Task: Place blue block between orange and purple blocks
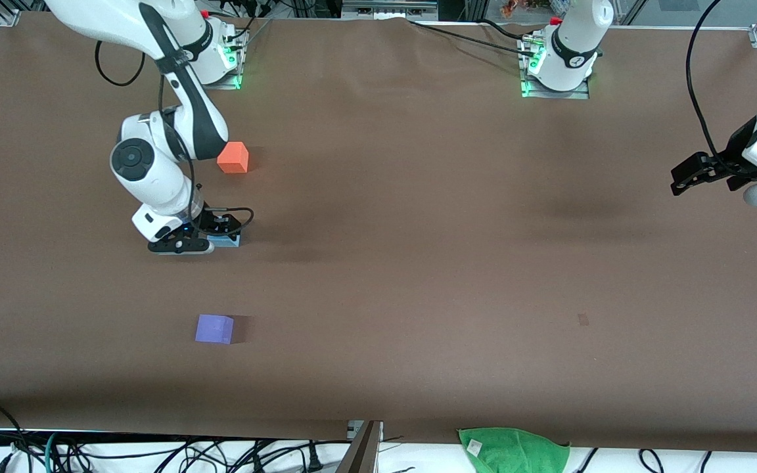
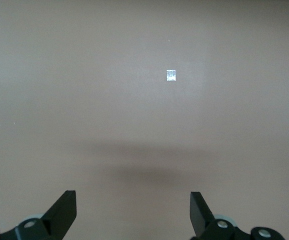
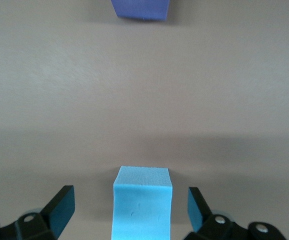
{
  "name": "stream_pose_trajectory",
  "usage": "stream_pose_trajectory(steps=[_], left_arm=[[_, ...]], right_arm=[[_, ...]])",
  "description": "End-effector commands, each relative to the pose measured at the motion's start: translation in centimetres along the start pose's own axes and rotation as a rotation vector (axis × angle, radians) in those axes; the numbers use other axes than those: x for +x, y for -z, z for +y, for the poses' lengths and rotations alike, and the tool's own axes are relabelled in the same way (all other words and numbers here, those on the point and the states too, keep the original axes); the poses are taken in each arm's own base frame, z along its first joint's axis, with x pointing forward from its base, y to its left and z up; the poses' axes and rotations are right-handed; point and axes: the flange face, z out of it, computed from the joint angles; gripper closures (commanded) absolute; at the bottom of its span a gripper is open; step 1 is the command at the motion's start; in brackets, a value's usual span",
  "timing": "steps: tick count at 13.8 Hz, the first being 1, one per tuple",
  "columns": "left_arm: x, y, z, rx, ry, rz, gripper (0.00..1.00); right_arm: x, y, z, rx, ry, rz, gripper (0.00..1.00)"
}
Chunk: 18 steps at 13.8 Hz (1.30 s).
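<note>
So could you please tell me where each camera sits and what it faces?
Front: high across the table, facing both arms, orange block.
Left wrist: on the waiting left gripper, open over bare table.
Right wrist: on the right gripper, open around the blue block.
Shared: purple block, front and right wrist.

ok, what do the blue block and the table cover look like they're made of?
Blue block, between the open fingers of the right gripper: probably foam, going by its matte, finely grainy face with small dents. Table cover: a brown matte sheet, paper or thin fabric, I can't tell which; it shows soft ripples and creases near the bases. The left gripper waits open over bare cover.
</note>
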Motion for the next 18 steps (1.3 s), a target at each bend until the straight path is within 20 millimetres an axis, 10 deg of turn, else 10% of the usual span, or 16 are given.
stream_pose_trajectory(steps=[1, 8, 18], left_arm=[[0.3, 0.6, -0.2, 0.019, 0.003, -0.006, 0.00], [0.3, 0.5, -0.2, 0.019, 0.003, -0.008, 0.00], [0.1, 0.8, -0.9, 0.021, 0.016, -0.020, 0.00]], right_arm=[[1.8, 5.2, 0.9, -0.004, 0.058, -0.052, 0.00], [4.8, 18.3, 3.8, -0.033, 0.092, -0.222, 0.00], [1.5, 30.9, 7.6, -0.015, 0.021, -0.317, 0.00]])
